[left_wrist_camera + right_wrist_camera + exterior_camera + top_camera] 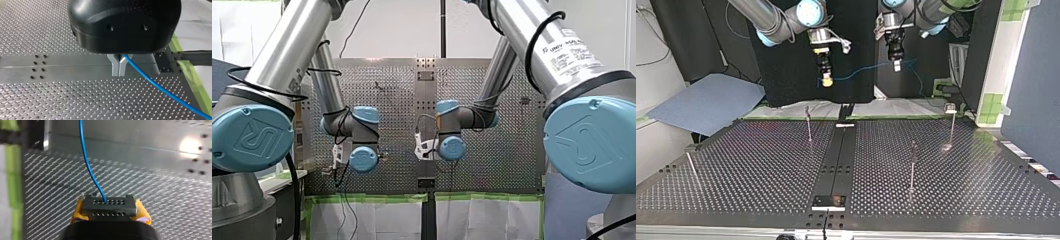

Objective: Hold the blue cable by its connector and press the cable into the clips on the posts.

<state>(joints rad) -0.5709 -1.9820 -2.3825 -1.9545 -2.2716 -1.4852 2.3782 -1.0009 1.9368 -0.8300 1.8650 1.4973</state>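
While right gripper (110, 214) clamps connector (109, 206), left gripper (119, 68) pinches cable (160, 87) so span hangs clear above posts (912, 167) for clipping.

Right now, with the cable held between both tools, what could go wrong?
The cable enters the connector at a single hole; if my right tool and left tool pull apart, that joint may take the strain. The posts are thin and tall, so a misaligned press could bend one. The cable beyond my left tool hangs loose and might snag.
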